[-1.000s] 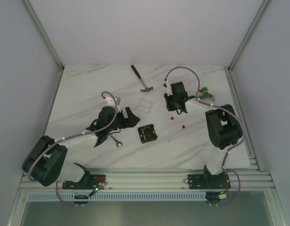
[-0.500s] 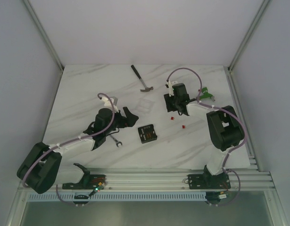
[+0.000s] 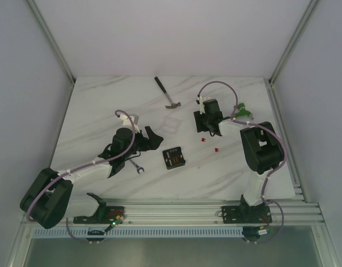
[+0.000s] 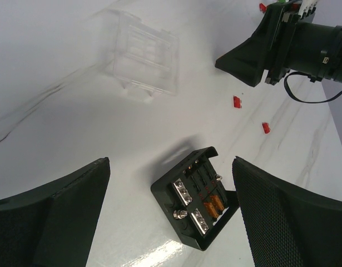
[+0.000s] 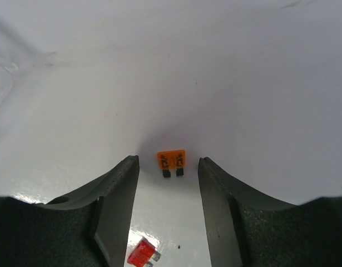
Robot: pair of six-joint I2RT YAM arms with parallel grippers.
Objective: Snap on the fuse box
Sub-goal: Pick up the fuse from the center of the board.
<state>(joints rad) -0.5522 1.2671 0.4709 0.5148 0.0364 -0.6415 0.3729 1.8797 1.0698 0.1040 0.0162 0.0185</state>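
Note:
The fuse box point(image 3: 173, 158) is a small square black box lying in the middle of the table, its top uncovered, with orange fuses and metal terminals showing point(image 4: 196, 203). My left gripper point(image 3: 154, 137) hovers just left of it, wide open and empty point(image 4: 171, 164), with the box ahead between the fingers. My right gripper point(image 3: 203, 129) points down at the table farther back, open point(image 5: 168, 162). A loose orange fuse point(image 5: 172, 158) lies flat on the table between its tips, touching neither finger.
A clear plastic cover point(image 3: 170, 124) lies behind the fuse box point(image 4: 145, 53). Two loose red fuses point(image 3: 203, 139) point(image 3: 217, 149) lie by the right gripper. A hammer point(image 3: 167, 93) is at the back, a wrench point(image 3: 137, 166) under the left arm, a green connector point(image 3: 243, 109) at the right.
The right gripper's jaws have opened. The left arm's base link swung left and its wrist shifted slightly. The fuse box has not moved.

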